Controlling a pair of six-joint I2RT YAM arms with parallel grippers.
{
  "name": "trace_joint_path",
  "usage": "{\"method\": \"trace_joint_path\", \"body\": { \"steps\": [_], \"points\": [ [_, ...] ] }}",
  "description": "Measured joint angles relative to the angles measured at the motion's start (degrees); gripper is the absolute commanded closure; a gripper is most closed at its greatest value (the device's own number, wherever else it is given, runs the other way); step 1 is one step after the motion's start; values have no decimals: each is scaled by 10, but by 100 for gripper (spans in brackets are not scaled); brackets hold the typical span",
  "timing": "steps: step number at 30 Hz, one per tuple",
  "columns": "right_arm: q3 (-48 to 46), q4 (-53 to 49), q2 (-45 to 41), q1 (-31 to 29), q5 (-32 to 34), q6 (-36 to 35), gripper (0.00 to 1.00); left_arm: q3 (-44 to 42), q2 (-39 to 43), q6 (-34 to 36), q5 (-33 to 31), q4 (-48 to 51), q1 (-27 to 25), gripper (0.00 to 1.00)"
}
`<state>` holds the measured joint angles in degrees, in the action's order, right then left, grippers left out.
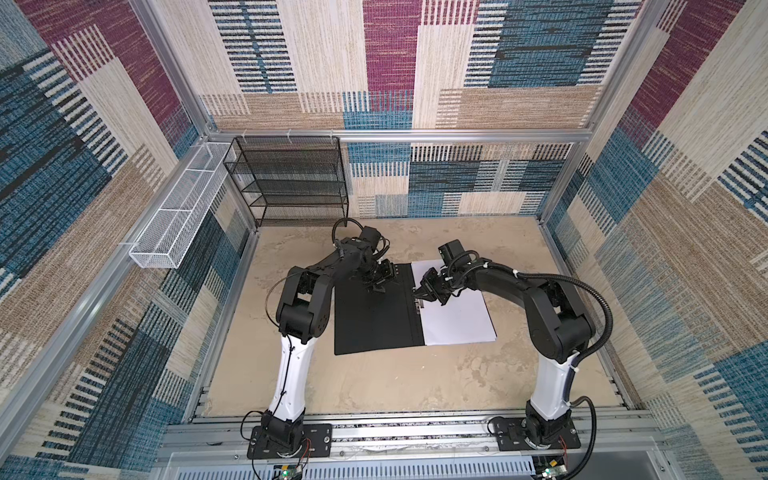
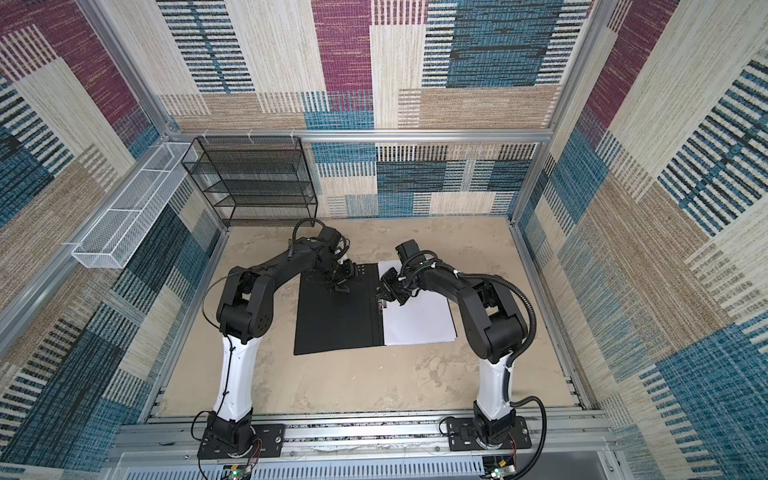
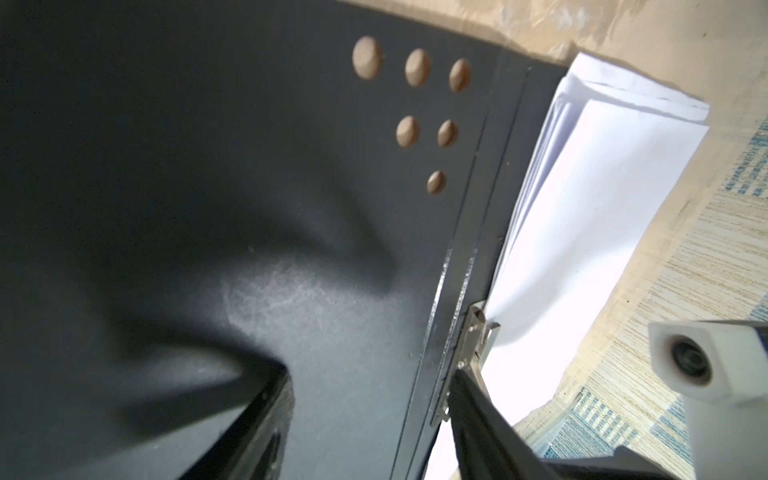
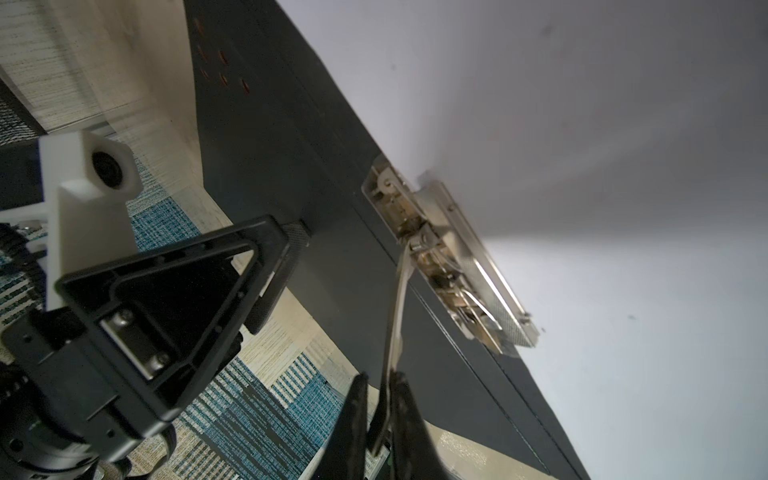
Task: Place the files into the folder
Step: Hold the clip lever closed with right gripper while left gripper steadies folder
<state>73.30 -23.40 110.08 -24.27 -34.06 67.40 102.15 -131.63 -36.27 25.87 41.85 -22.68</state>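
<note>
Black wire-mesh shelf rack (image 1: pixel 291 183), upright at back wall; white mesh basket (image 1: pixel 174 220) on left rail; beige mottled tabletop (image 1: pixel 374 386); patterned woven walls (image 1: pixel 390 54).

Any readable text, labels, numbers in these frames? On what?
None readable in any view.
Files: top sheet blank white.
Folder: plain black inside, round holes only, no logo showing.
Metal clip, lever: bare metal, no legible stamp.
Base circuit board: too small to read.

- One folder (image 1: pixel 374 320)
- One stack of files (image 1: pixel 457 320) — several sheet edges show, the exact number cannot be told
- Six round dots (image 3: pixel 417 68) in the folder's cover
- One metal clip (image 4: pixel 457 266) with one lever (image 4: pixel 399 307)
- Two hands — left hand (image 1: pixel 376 287), right hand (image 1: pixel 419 296)
- One black mesh rack (image 1: pixel 291 178)
- One white mesh basket (image 1: pixel 178 212)
</note>
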Motion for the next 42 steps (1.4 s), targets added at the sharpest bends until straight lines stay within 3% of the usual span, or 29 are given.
{"method": "trace_joint_path", "body": {
  "steps": [17, 25, 30, 42],
  "points": [
    [-25, 17, -16, 0, -21, 0, 84, 0, -1, -2, 0, 0, 0, 35],
    [-38, 30, -22, 2, -24, 2, 89, 0, -1, -3, 0, 0, 0, 35],
    [-51, 33, -28, 3, -25, 10, 100, 0, -2, -10, 4, 0, 2, 36],
    [-122, 85, -65, 3, -14, 6, 100, 0, -10, -12, 48, -10, 7, 36]
  ]
}}
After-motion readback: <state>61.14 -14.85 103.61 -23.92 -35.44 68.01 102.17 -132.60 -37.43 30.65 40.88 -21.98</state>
